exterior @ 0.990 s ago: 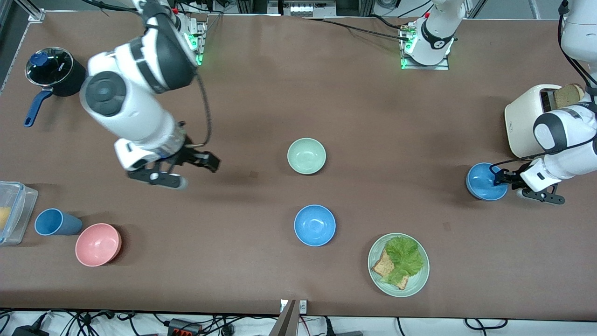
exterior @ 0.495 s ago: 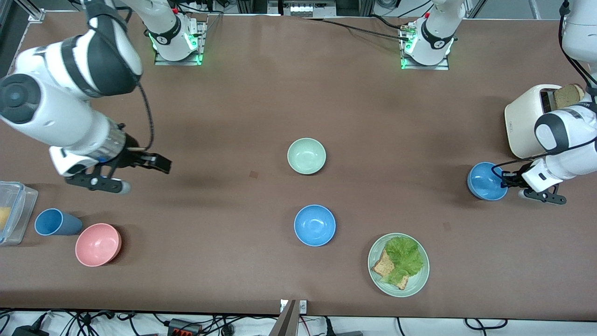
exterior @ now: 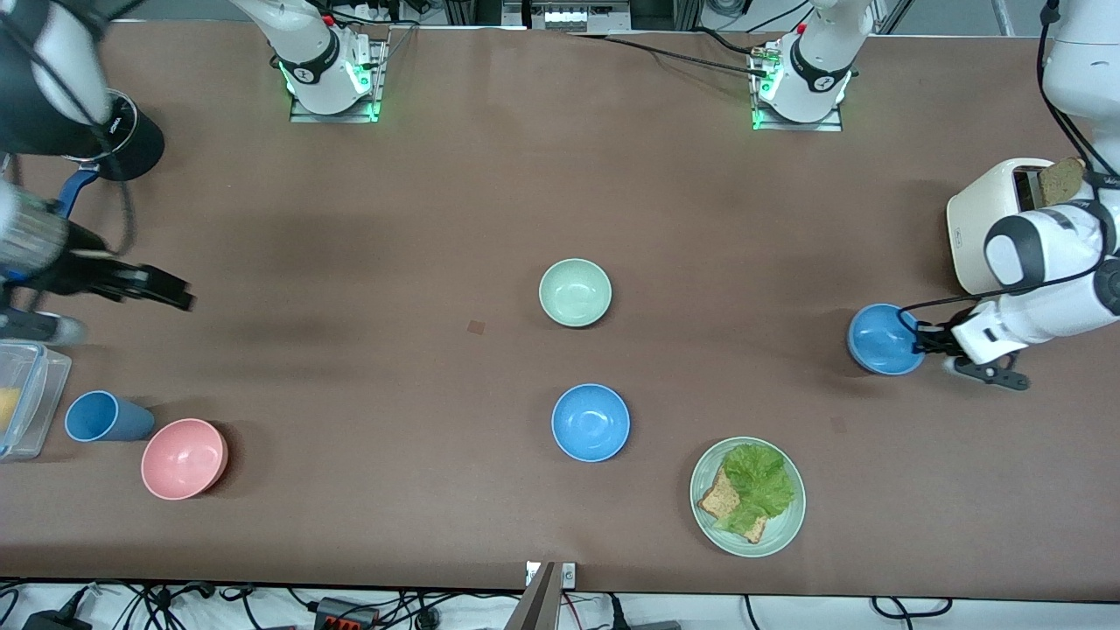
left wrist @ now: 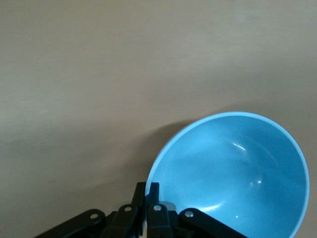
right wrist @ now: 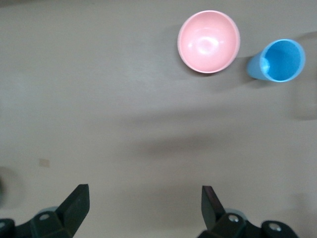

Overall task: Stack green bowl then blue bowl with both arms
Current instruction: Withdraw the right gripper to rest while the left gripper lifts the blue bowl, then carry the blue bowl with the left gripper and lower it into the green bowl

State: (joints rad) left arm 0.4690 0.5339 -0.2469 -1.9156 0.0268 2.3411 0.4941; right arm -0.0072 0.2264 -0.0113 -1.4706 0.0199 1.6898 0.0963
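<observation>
Blue bowl point(exterior: 882, 339) pinched by its rim in the left pincer point(exterior: 929, 342) should travel level toward the green bowl point(exterior: 575, 292) at mid-frame (right pincer point(exterior: 96, 302), wide open and empty, waits at the left edge).

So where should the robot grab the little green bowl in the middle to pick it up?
Probably by its rim. The green bowl sits upright and open, with thin walls and bare table around it, so a gripper could come straight down with one finger inside and one outside. The left gripper holds a blue bowl that way.
</observation>
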